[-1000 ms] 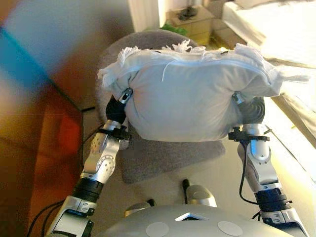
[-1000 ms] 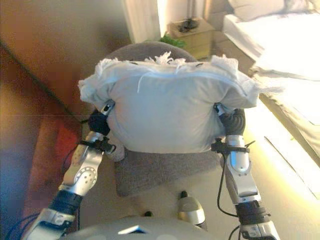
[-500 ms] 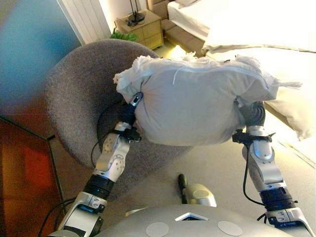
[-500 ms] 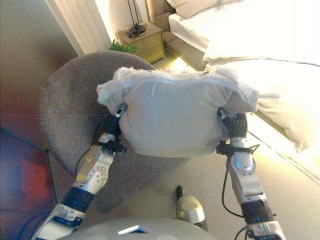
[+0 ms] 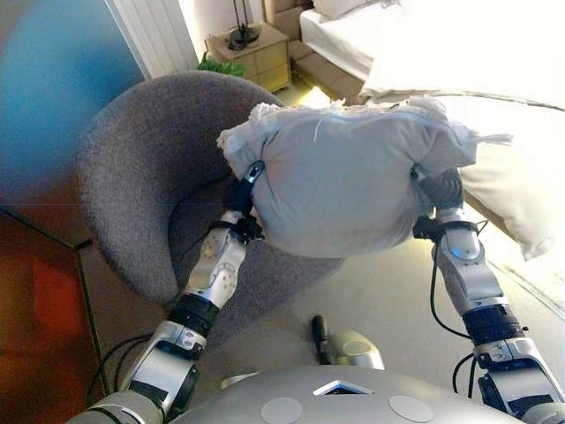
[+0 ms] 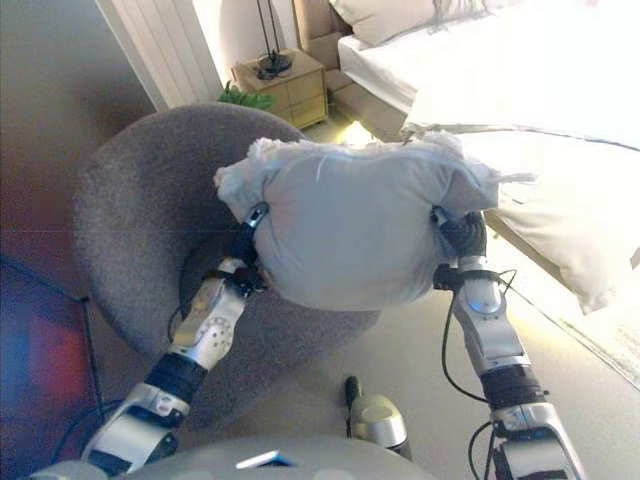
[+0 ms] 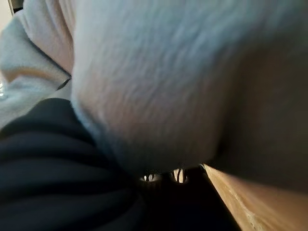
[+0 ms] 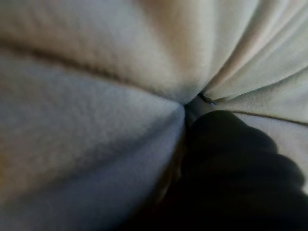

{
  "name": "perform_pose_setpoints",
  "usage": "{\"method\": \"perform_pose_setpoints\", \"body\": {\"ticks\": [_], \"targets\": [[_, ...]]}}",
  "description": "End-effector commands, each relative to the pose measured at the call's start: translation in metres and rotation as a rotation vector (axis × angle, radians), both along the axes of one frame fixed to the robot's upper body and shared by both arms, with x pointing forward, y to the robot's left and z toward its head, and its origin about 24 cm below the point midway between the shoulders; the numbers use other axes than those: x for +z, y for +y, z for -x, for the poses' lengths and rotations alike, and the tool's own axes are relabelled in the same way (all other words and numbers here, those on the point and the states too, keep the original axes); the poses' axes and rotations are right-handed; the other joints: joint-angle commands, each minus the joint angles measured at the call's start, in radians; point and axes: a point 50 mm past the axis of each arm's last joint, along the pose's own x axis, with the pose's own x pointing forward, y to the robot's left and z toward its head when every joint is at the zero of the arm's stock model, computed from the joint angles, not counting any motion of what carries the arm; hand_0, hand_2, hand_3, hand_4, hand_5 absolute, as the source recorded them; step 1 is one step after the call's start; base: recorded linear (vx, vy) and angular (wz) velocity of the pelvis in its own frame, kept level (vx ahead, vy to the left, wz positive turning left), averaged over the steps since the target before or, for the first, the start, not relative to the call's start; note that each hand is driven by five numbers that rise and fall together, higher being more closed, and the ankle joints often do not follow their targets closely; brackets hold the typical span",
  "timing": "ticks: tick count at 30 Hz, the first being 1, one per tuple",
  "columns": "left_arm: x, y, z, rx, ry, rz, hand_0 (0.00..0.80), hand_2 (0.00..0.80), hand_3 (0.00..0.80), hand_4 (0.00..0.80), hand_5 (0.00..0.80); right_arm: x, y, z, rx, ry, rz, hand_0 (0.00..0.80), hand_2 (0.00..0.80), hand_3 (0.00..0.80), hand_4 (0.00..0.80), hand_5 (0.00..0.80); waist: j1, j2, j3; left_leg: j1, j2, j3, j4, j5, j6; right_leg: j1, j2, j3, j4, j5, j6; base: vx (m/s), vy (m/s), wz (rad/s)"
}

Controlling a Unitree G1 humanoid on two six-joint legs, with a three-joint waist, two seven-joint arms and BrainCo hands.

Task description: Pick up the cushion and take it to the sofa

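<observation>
Round grey fabric chair (image 5: 132, 177) below, plump fringed white cushion (image 5: 344, 181) aloft between both hands, fingers buried, grasp unclear

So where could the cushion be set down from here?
The grey armchair seat, below the held cushion, is bare. So is the floor between the arms. The bed is crowded with bedding.

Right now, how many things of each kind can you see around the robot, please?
Cushion, held between the left hand and right hand: 1
Armchair: 1
Nightstand: 1
Bed: 1
Plant: 1
Total: 5
</observation>
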Motion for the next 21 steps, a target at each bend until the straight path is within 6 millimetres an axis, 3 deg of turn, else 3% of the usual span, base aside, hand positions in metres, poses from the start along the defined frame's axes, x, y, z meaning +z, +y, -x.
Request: {"method": "perform_pose_setpoints", "body": {"ticks": [1, 5, 12, 21], "targets": [[0.064, -0.044, -0.018, -0.111, -0.271, 0.047, 0.800, 0.800, 0.800, 0.800, 0.800, 0.043, 0.052, -0.028, 0.241, -0.190, 0.014, 0.800, 0.800, 0.800, 0.800, 0.800, 0.013, -0.066, -0.051, -0.044, -0.020, -0.016, 0.073, -0.082, 0.020, 0.135, -0.079, 0.013, 0.005, -0.154, 0.080, -0.023, -0.034, 0.02], [0.061, -0.040, -0.017, -0.091, -0.256, 0.037, 0.800, 0.800, 0.800, 0.800, 0.800, 0.049, 0.058, -0.032, 0.271, -0.198, 0.026, 0.800, 0.800, 0.800, 0.800, 0.800, 0.034, -0.069, -0.045, -0.047, -0.021, -0.030, 0.068, -0.077, 0.018, 0.142, -0.079, -0.002, 0.000, -0.156, 0.077, -0.001, -0.010, 0.05], [0.057, -0.032, -0.015, -0.039, -0.248, 0.029, 0.800, 0.800, 0.800, 0.800, 0.800, 0.042, 0.068, -0.032, 0.320, -0.173, -0.008, 0.800, 0.800, 0.800, 0.800, 0.800, 0.065, -0.071, -0.052, -0.042, -0.017, -0.052, 0.050, -0.069, 0.012, 0.156, -0.084, -0.036, -0.011, -0.157, 0.077, 0.015, 0.002, 0.11], [0.053, -0.020, -0.019, 0.018, -0.249, 0.005, 0.800, 0.800, 0.800, 0.800, 0.800, 0.049, 0.105, -0.041, 0.419, -0.165, -0.043, 0.800, 0.800, 0.800, 0.800, 0.800, 0.117, -0.064, -0.060, -0.044, -0.013, -0.085, 0.044, -0.056, -0.001, 0.174, -0.095, -0.095, -0.015, -0.164, 0.073, -0.005, 0.031, 0.17]]}}
